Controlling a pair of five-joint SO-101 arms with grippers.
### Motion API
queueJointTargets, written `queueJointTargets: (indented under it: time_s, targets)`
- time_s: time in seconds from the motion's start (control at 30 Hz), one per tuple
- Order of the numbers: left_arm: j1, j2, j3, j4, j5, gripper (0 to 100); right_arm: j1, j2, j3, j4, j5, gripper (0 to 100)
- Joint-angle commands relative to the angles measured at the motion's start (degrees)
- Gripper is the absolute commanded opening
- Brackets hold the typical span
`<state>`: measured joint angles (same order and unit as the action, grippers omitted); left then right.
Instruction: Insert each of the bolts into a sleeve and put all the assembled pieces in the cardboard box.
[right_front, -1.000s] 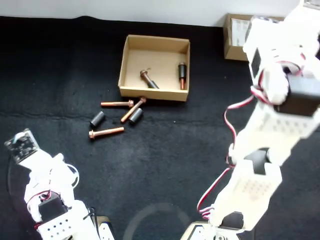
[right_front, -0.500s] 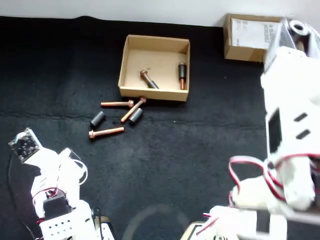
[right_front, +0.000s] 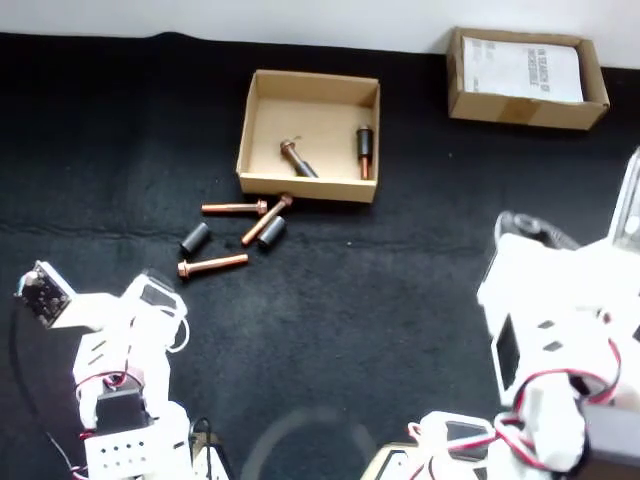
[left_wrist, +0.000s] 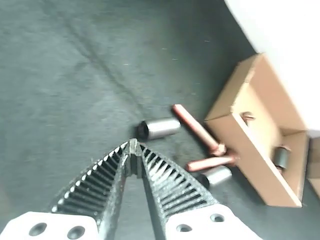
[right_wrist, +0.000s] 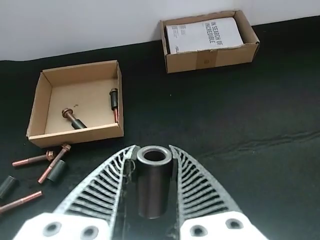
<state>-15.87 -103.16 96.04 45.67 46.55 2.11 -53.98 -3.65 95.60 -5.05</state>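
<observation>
The open cardboard box (right_front: 262, 115) holds two sleeved bolts (right_front: 297, 158) (right_front: 365, 152). In front of it on the black cloth lie three copper bolts (right_front: 234, 208) (right_front: 266, 220) (right_front: 212, 265) and two dark sleeves (right_front: 194, 238) (right_front: 272, 232). My right gripper (right_wrist: 152, 149) is shut on a third dark sleeve (right_wrist: 154, 185), held upright with its bore showing, back from the box (right_wrist: 75, 102). My left gripper (left_wrist: 134, 147) is shut and holds nothing, low over the cloth just short of a sleeve (left_wrist: 159, 128) and a bolt (left_wrist: 197, 129).
A second cardboard box (right_front: 525, 100) with a printed sheet in it stands at the far right by the wall. The left arm (right_front: 130, 345) stands at the near left, the right arm (right_front: 555, 330) at the near right. Bare black cloth lies between them.
The right arm has swung back from the far right to the near right, uncovering the second box. The left arm has shifted a little toward the loose bolts.
</observation>
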Motion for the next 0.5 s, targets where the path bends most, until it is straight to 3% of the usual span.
queueJointTargets:
  time_s: [0.0,0.33,0.47]
  targets:
    - [3.6,-0.1,1.0,-2.5,2.5,1,0.7,-5.8,8.5,-1.6,-0.3,0.6]
    - [4.9,-0.1,-6.5,-2.5,4.0,1,0.5,-18.9,31.3,-6.1,-0.4,0.6]
    - [5.7,0.0,-13.9,-2.5,-1.7,1,0.6,-23.3,38.3,-8.0,-0.2,0.6]
